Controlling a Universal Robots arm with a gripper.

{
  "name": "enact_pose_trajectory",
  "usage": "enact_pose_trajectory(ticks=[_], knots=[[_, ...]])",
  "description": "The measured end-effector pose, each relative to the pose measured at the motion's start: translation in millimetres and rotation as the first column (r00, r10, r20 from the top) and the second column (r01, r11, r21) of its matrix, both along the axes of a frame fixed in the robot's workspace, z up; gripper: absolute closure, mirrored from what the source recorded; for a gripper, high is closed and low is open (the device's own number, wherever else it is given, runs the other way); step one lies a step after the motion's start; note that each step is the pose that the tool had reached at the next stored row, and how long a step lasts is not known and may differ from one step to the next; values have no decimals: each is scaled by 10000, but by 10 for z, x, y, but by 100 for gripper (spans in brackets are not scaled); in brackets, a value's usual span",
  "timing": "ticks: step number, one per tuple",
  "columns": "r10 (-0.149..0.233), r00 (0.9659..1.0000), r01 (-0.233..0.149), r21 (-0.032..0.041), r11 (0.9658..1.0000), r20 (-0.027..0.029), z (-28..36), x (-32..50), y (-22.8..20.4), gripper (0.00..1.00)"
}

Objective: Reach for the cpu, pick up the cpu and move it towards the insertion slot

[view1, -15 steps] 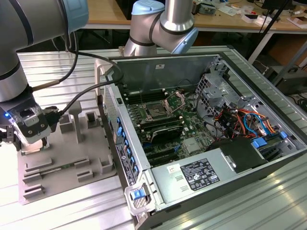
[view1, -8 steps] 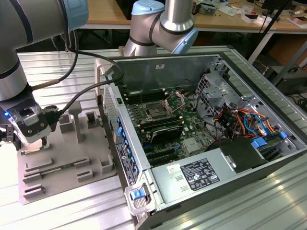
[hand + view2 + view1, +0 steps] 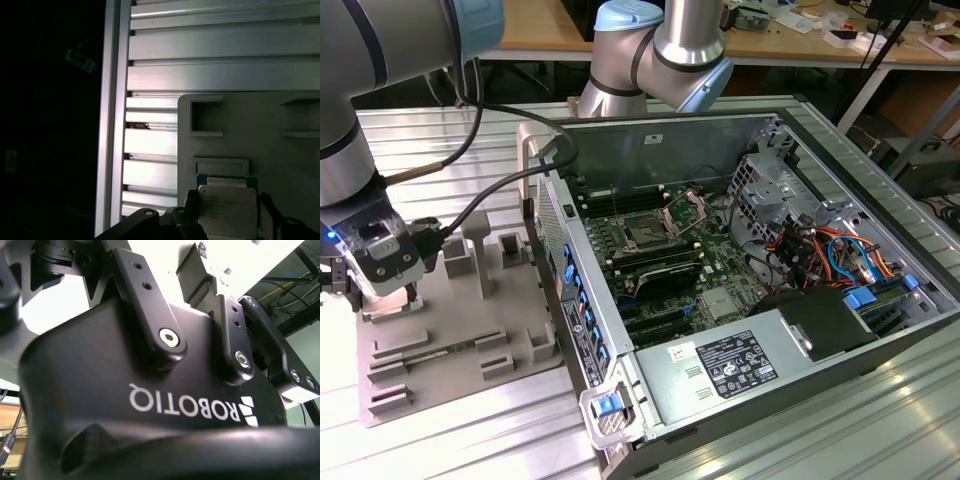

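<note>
The cpu [image 3: 227,207], a thin square chip with a silvery top and a green rim, lies low over the grey tray [image 3: 260,115] just below a raised rectangular frame. My gripper [image 3: 228,216] is shut on the cpu, with a dark finger [image 3: 192,202] against one side and the other finger against the opposite side. In the exterior view my gripper [image 3: 388,300] sits low at the tray's [image 3: 470,330] left end, lit from beneath. The insertion slot [image 3: 645,232], a dark square socket with its metal frame and lever raised, lies inside the open computer case, near the exterior view's middle.
The case's upright side wall [image 3: 560,250] stands between tray and motherboard. Raised posts [image 3: 478,245] and frames stick up from the tray. The arm's cable [image 3: 490,195] arcs over the tray. Ribbed aluminium table [image 3: 225,75] surrounds everything, with a dark drop past its edge.
</note>
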State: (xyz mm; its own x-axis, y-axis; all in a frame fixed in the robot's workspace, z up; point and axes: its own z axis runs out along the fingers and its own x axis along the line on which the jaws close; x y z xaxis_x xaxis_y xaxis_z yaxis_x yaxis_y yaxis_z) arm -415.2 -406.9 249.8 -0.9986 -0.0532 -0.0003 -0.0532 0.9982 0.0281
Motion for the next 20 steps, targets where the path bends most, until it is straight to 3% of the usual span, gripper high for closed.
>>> enact_pose_trajectory(ticks=[20], knots=[[0,10000,0,19,10000,1,89,0,0,45]])
